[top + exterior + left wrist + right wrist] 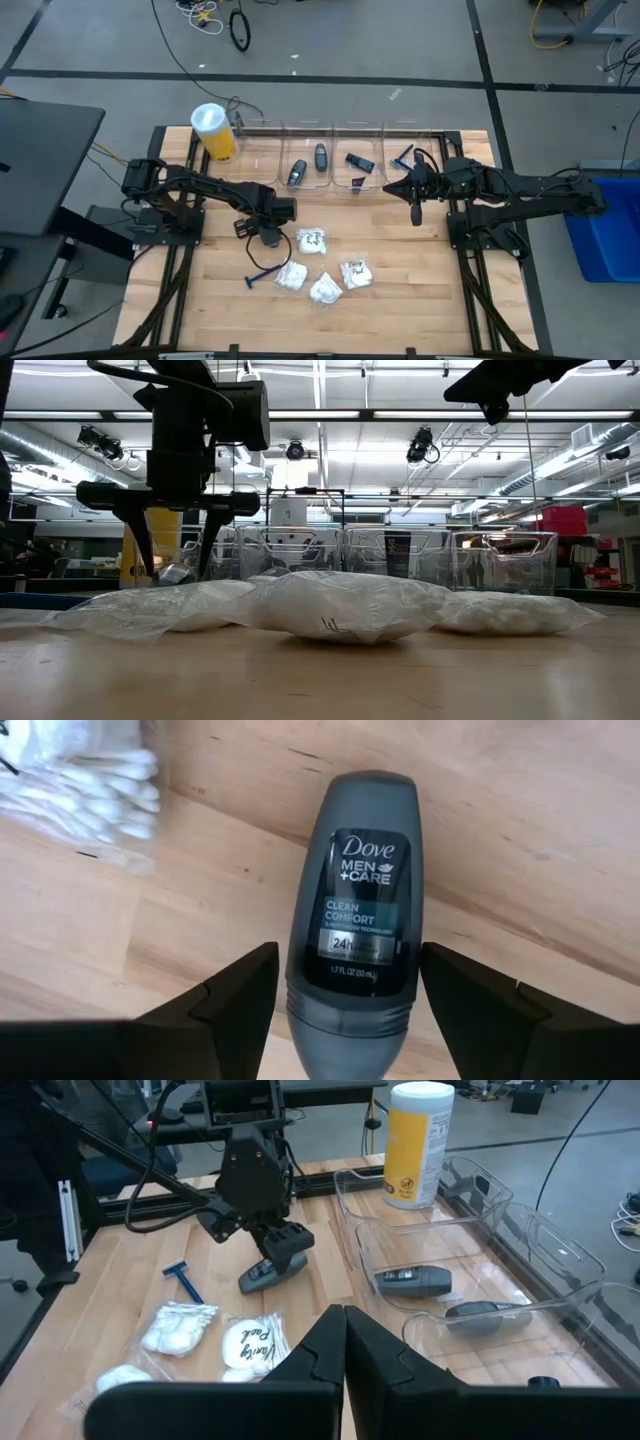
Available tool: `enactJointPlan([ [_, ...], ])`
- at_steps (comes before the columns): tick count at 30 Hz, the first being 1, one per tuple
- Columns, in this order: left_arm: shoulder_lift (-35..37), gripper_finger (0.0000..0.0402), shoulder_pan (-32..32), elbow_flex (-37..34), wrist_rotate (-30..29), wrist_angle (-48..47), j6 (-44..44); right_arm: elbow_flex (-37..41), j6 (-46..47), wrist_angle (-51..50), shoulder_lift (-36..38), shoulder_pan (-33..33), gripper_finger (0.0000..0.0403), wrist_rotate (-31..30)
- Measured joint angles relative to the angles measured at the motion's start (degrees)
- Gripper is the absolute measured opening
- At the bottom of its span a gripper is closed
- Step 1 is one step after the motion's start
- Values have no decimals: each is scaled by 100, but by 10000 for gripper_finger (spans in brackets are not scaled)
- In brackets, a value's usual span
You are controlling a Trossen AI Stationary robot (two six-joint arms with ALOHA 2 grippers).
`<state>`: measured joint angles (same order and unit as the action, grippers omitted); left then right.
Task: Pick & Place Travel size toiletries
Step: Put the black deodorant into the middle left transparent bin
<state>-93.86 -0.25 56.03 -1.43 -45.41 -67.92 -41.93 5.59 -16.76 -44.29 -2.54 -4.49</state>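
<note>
My left gripper (266,238) is open and low over the table's middle. Its fingers stand on either side of a dark grey Dove deodorant (352,910) that lies flat on the wood (268,1272), label up. Beside it lie several white packets (313,240) and a blue razor (260,277). Clear bins (340,150) on the far side hold more dark grey pieces (297,172) and another blue razor (402,156). My right gripper (415,213) is shut and empty, hovering near the bins' right end.
A tall yellow cylinder with a white lid (213,132) stands at the left end of the bins. In the low view the packets (340,605) lie in front of the left gripper (175,550). Bare wood lies along the near edge (320,330).
</note>
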Motion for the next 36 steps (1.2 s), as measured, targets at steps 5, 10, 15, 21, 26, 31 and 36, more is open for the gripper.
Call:
enactJointPlan([
  [5,-23,252,2,-14,61,31,58,0,0,-1,0,-1,7,1],
  [10,-307,252,0,-74,44,43,97,0,1,-3,0,-1,7,2],
  [15,-389,252,-46,-74,42,127,139,0,1,-19,1,0,7,2],
  [21,-389,251,-48,-74,7,130,138,0,1,-21,2,-1,7,2],
  [26,-389,251,-48,-74,2,131,151,0,1,-19,2,-1,7,4],
  [31,-389,247,-48,-74,10,136,149,0,0,-19,2,0,7,4],
  [36,-389,224,-48,-72,15,136,153,0,1,-19,1,1,7,4],
])
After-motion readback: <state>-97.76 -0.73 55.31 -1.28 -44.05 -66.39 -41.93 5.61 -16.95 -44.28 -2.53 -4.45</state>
